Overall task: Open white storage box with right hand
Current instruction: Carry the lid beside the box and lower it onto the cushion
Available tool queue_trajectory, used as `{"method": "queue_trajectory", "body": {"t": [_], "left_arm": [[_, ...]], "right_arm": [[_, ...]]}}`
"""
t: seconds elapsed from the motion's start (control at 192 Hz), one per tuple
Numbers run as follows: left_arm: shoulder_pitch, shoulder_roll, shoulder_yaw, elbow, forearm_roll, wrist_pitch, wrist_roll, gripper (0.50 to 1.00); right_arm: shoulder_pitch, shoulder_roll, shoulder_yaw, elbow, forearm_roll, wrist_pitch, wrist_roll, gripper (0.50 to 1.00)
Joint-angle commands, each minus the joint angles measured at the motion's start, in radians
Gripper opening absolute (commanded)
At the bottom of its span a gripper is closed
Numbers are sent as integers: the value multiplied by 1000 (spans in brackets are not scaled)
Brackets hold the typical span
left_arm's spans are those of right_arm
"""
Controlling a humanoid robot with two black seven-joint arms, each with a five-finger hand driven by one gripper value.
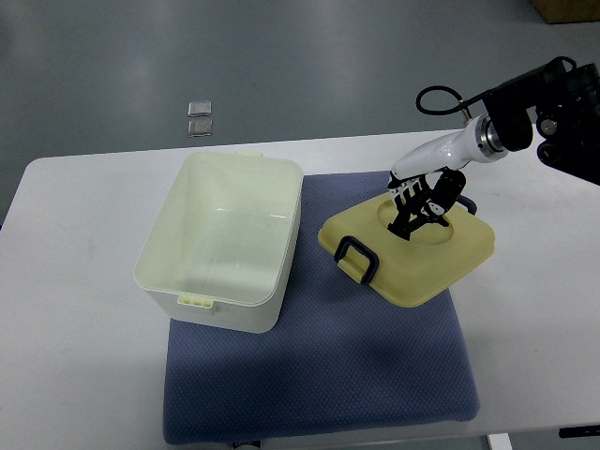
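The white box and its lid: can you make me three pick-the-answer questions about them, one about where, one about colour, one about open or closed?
1. Where is the lid?
A. On the blue mat, right of the white storage box
B. On top of the box
C. On the floor

2. What colour are the lid's clasps?
A. Red
B. Black
C. Green

3. What state is the box in?
A. Closed
B. Tipped on its side
C. Open and empty

Answers:
1. A, the lid lies flat on the mat beside the box, with the right robot hand on top of it.
2. B, the clasp at the lid's near-left edge is black.
3. C, the box stands upright with no lid and you can see its bare bottom.
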State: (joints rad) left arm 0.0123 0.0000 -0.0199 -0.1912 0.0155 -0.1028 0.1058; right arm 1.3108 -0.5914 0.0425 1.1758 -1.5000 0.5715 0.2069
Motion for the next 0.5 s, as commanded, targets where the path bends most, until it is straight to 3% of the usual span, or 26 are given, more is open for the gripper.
{"method": "queue_trajectory", "body": {"t": [0.0, 0.495], "left_arm": [[0, 0, 0, -2, 0, 0, 0, 1000], [0, 0, 3, -2, 0, 0, 0, 1000]], "right_arm": [[-22, 24, -1, 1, -2, -44, 2, 500], [-96, 73, 4, -1, -6, -82, 19, 500]]}}
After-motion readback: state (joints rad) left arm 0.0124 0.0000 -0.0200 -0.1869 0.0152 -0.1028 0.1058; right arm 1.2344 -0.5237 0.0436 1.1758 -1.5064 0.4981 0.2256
